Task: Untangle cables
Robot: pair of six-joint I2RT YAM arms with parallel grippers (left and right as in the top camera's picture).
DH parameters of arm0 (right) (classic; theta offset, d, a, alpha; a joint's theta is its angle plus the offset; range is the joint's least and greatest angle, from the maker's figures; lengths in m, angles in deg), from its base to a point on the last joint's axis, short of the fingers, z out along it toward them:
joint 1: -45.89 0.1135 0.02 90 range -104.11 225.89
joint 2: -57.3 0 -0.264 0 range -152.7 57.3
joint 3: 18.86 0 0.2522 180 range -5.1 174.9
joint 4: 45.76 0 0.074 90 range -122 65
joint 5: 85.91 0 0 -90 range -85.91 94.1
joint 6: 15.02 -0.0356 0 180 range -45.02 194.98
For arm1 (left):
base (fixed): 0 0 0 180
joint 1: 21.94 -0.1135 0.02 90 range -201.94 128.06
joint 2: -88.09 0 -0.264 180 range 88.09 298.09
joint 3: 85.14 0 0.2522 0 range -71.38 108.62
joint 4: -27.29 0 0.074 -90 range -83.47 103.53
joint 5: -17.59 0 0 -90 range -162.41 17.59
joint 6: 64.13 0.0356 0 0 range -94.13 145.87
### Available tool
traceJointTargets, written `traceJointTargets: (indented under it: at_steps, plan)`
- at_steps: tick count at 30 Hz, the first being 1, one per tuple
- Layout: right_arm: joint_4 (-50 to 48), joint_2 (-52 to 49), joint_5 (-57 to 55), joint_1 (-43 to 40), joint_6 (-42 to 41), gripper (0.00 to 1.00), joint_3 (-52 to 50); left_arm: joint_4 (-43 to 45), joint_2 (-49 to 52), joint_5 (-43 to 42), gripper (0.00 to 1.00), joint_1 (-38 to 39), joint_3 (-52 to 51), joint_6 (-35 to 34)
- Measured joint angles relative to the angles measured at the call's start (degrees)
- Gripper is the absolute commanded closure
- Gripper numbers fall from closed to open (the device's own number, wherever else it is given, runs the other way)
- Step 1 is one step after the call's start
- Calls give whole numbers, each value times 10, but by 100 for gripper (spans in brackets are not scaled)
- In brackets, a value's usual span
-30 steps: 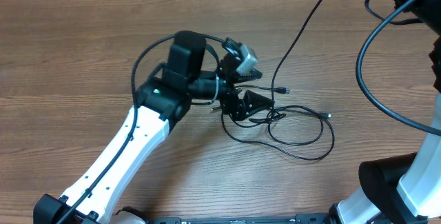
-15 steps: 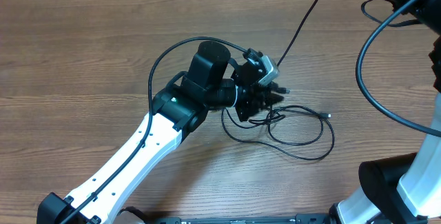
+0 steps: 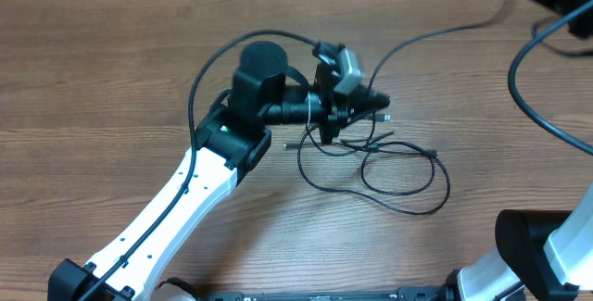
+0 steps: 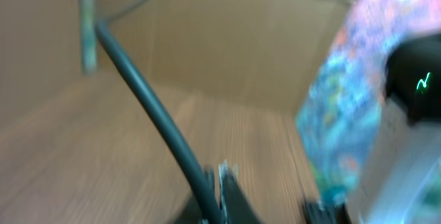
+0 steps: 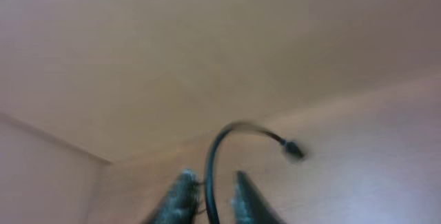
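Several thin black cables lie in tangled loops on the wooden table, right of centre. My left gripper points right just above the tangle's upper edge. In the blurred left wrist view one cable runs down from the upper left into the left gripper, which is shut on it. From there a long cable arcs up towards the top right. In the right wrist view my right gripper is open. A cable passes loosely between its fingers and ends in a small plug.
The white left arm crosses the table from the bottom left. The right arm's base stands at the bottom right. Its thicker black wires hang along the right edge. A cardboard wall stands behind the table.
My left gripper has shut on a cable and swung up to point right. My right gripper has parted its fingers. The long cable, straight before, now bends towards the right.
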Motion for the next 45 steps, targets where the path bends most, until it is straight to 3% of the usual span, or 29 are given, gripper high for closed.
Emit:
traceJointTargets:
  at_steps: [2, 5, 10, 13, 19, 29, 35, 38, 42, 45]
  plan:
    - [47, 0, -10, -6, 0, 0, 0, 80, 0, -14, 96, -3, 0, -45]
    - [74, 0, -8, -7, 24, 0, -3, 230, 1, -27, 96, -7, 1, -124]
    - [74, 0, 12, -7, 43, 0, -4, 352, 1, -31, 96, -50, 0, -239]
    - [73, 0, 20, -7, 64, 0, -8, 361, 1, -18, 96, -102, 0, -299]
    - [73, 0, 133, -7, 237, 0, -62, 363, 1, 26, 96, -171, 0, -411]
    - [-11, -2, 362, 31, 423, 3, -265, 358, 1, 156, 96, -183, 0, -616]
    - [-87, -2, 412, 122, 449, 16, -326, 349, 1, 180, 96, -181, 0, -683]
    - [-108, -2, 417, 161, 454, 18, -329, 333, 1, 183, 96, -179, 0, -692]
    - [-116, -2, 415, 186, 454, 21, -329, 332, 1, 185, 96, -174, 0, -712]
    - [-118, -2, 413, 195, 455, 30, -329, 332, 1, 187, 95, -167, 0, -720]
